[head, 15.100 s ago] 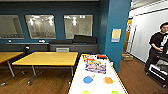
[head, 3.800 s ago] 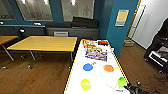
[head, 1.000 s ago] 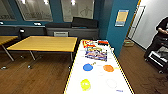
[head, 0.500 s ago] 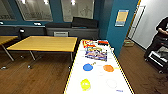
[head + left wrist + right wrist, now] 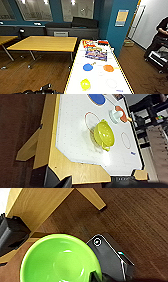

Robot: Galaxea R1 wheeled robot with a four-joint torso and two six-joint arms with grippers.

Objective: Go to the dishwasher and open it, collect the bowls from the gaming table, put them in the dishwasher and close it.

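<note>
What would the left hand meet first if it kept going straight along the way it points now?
Probably the small yellow plastic bowl lying tipped on the glossy white tabletop of the yellow-rimmed gaming table; it sits about centre in the left wrist view, though depth is unclear.

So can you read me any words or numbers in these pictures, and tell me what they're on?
No text here can be read.
Yellow and blue poster on the teal wall: too blurred to read.
Colourful game boxes on the gaming table: print too blurred to read.
Small blue mark near the table's corner: too small to read.
Green bowl, yellow bowl: no writing visible.
</note>
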